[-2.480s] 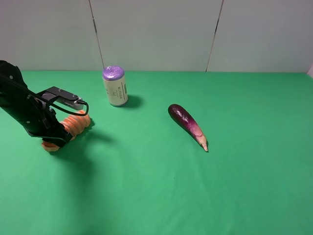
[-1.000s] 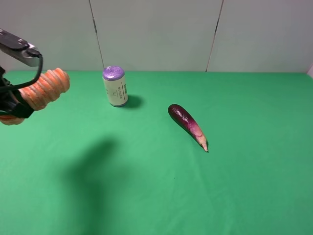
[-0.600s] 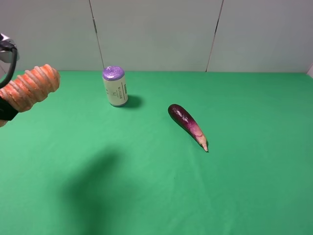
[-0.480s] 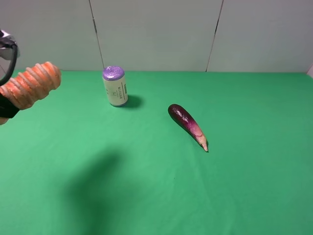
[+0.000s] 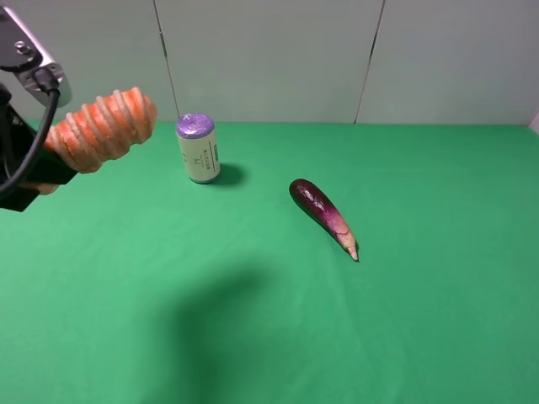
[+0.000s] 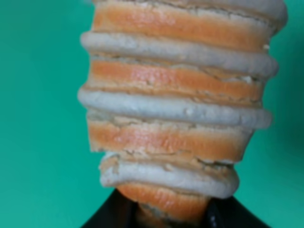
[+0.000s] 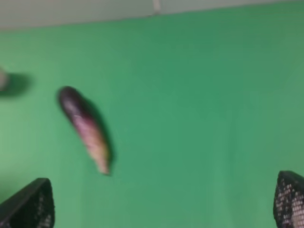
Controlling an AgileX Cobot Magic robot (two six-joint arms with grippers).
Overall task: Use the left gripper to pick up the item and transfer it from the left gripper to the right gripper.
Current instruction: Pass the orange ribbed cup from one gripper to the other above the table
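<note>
High view: the left gripper [image 5: 46,168] is clamped on the near end of the item [image 5: 103,129], and the rest juts beyond the grip, well above the green table [image 5: 337,337]. Left wrist view: ribs rise straight out from the dark fingers [image 6: 111,218]. Right wrist view: the right gripper [image 7: 161,209] stands wide apart, holding nothing, with the eggplant [image 7: 84,124] ahead of it. The free ribbed end is best presented for it to close across.
</note>
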